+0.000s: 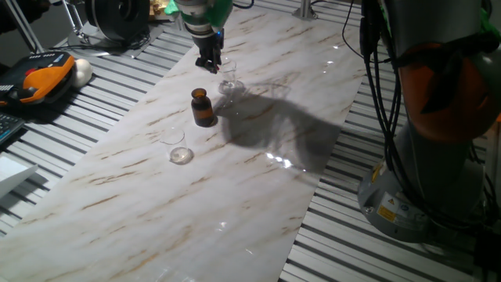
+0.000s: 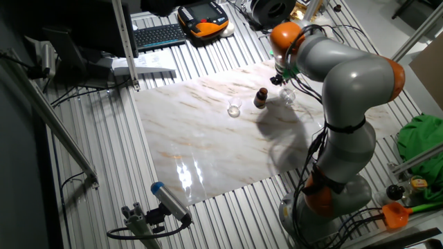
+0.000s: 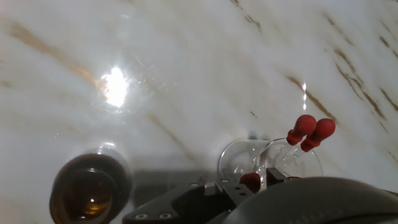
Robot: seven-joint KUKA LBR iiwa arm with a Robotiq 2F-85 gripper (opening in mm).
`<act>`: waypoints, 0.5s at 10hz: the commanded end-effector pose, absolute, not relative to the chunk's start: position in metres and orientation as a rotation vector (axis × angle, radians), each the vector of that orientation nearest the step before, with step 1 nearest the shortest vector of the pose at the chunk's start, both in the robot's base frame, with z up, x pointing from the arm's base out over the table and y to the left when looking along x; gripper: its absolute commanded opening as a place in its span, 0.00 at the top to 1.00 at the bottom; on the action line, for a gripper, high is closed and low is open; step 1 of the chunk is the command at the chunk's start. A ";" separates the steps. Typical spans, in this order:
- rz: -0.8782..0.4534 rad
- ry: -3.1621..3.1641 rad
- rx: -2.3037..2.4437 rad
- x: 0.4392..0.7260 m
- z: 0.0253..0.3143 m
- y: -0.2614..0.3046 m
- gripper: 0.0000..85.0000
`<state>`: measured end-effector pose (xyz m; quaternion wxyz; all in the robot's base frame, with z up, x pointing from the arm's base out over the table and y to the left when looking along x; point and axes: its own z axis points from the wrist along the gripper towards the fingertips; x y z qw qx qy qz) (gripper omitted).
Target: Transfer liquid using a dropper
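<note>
My gripper (image 1: 208, 63) hangs over a clear glass (image 1: 228, 80) at the far side of the marble board. In the hand view, two red bulbs (image 3: 314, 132) show up at my gripper, leaning out to the upper right. A third red bulb (image 3: 250, 181) sits between my fingertips (image 3: 214, 187), low in the frame. I cannot make out whether the pads press on it. The amber bottle (image 1: 203, 107) stands open just beside the glass, toward the board's middle, and shows at lower left in the hand view (image 3: 90, 190).
A small clear cup (image 1: 172, 136) sits on the marble board (image 1: 235, 196) on the near side of the bottle. Slatted metal table surrounds the board. An orange pendant (image 1: 35, 82) and a keyboard (image 2: 159, 34) lie off the board. The arm's base (image 1: 438, 157) stands at one side.
</note>
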<state>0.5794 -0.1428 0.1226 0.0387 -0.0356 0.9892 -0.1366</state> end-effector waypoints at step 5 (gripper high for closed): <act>-0.402 3.024 -0.143 0.579 0.114 -0.151 0.60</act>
